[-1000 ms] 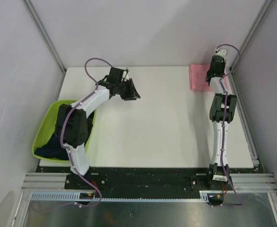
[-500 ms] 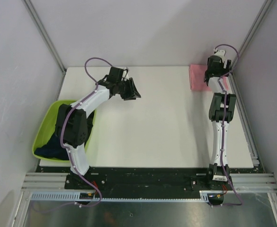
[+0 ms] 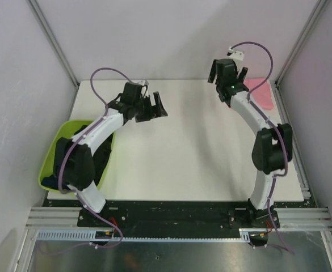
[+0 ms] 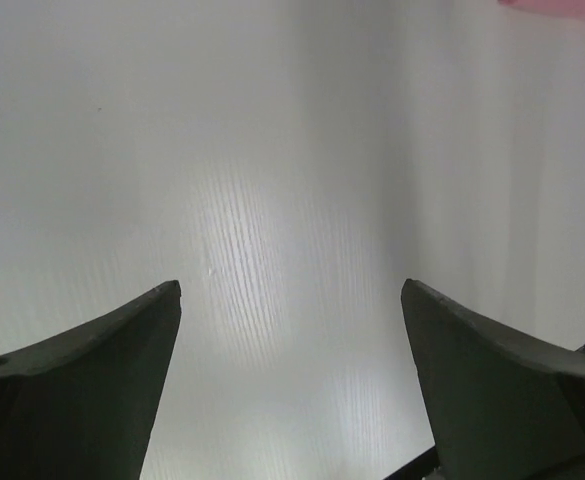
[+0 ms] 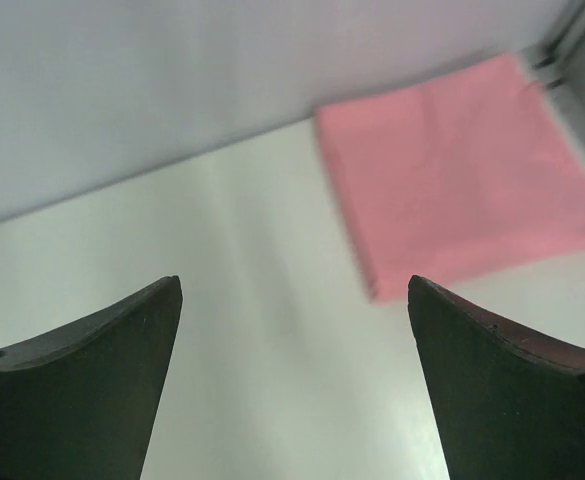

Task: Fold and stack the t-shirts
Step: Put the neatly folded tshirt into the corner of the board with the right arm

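Left gripper (image 4: 292, 290) and right gripper (image 5: 294, 285) both spread wide and empty above the white table (image 3: 183, 153).
The salmon-pink t-shirt (image 5: 462, 170) lies folded flat in the far right corner, near the right gripper but untouched. The dark t-shirts (image 3: 51, 182) sit bunched in the lime-green tub (image 3: 46, 164) at the left edge.

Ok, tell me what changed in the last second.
The right gripper opened, rose off the folded pink t-shirt in the far right corner and swung left; it holds nothing. The left gripper spread its jaws, and its arm shifted slightly left. The pink t-shirt and the green tub stayed where they were.
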You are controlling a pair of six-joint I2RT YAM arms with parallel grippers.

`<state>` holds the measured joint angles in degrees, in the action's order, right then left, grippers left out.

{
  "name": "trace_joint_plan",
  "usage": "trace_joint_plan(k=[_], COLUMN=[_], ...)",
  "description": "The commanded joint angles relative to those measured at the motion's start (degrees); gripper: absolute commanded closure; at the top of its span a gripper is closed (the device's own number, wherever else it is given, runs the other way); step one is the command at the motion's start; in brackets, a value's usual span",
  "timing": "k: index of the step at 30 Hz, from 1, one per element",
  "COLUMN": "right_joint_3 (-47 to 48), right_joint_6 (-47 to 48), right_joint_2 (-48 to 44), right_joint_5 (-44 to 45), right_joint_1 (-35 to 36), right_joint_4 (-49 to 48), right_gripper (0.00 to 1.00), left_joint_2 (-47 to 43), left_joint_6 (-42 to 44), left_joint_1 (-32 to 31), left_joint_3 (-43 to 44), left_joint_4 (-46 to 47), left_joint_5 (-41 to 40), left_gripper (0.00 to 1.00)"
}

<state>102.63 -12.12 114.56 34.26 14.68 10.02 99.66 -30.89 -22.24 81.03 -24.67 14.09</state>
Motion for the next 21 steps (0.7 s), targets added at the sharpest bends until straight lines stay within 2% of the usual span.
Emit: trace_joint_plan(k=[1,5,10,15,21], right_joint_3=[-10.8,-20.3,-25.8,-28.1,-28.2], right_joint_6=[-15.2,-20.9,-21.8,-23.7,-24.0], right_joint_2=[-11.1,-18.3,-21.6,-22.5,-23.4], right_joint_5=[-7.9,-15.3,-18.4,-23.8,-25.5], right_joint_1=[2.8,6.6,13.4,14.7,14.3], right_joint_4=[7.9,9.8,13.3,13.3,12.8], right_gripper=[0.01,0.01,0.01,0.01,0.01], left_joint_2=[-9.9,-16.6,-23.8,-28.1,-28.5], left_joint_6=[3.5,6.0,8.3,8.0,7.3], left_joint_1=[-1.1,-3.6,-7.5,-8.1,-8.0], left_joint_3=[-5.7,-12.4,-18.3,-21.1,-21.3], left_joint_4=[0.5,1.1,1.5,1.6,1.5], left_joint_5=[-5.9,-11.9,-20.7,-22.5,-23.5], left_gripper=[0.02,0.01,0.01,0.01,0.01])
